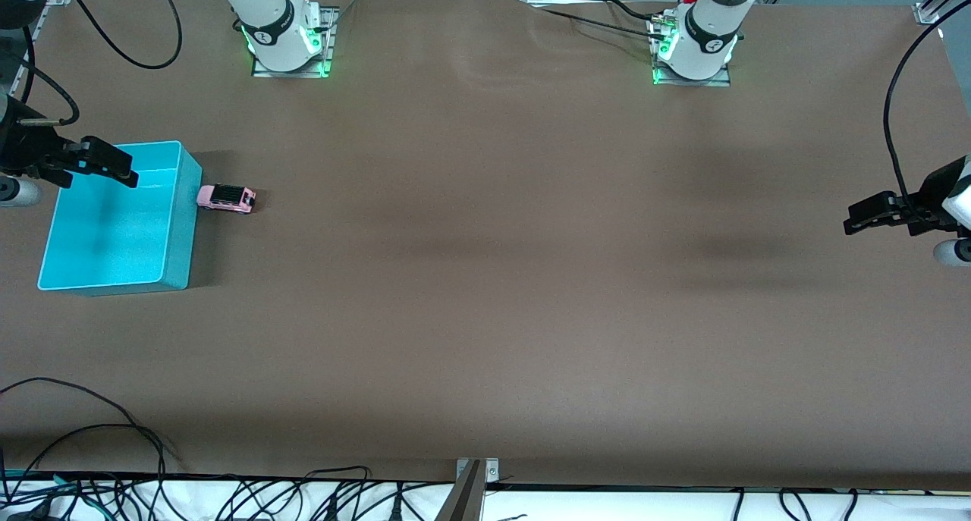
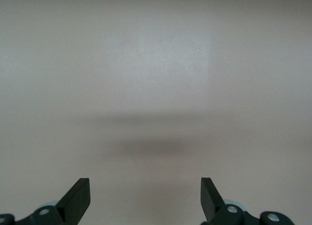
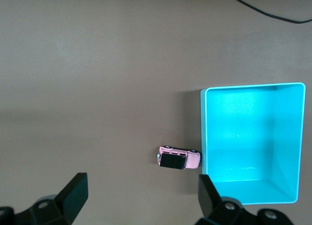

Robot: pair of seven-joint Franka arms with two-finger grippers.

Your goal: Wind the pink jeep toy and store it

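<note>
From the front, the jeep point(image 1: 226, 198) sits on the table point(image 1: 485, 278) just beside the bin point(image 1: 176, 225); the right gripper point(image 1: 114, 166) hangs open over the bin, and the left gripper point(image 1: 865, 219) waits open at its own end. The left wrist view shows bare table only. In the right wrist view the jeep point(image 3: 179, 159) nearly touches the bin wall point(image 3: 204, 137), so a finger could catch that wall during the grasp.

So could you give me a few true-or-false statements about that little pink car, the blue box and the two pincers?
1. The pink jeep toy lies inside the turquoise bin. False: it sits on the table beside it.
2. The right pincer hangs over the bin, open. True.
3. The left pincer holds the jeep. False: it is open and holds nothing, at the left arm's end of the table.
4. The bin has nothing in it. True.
</note>
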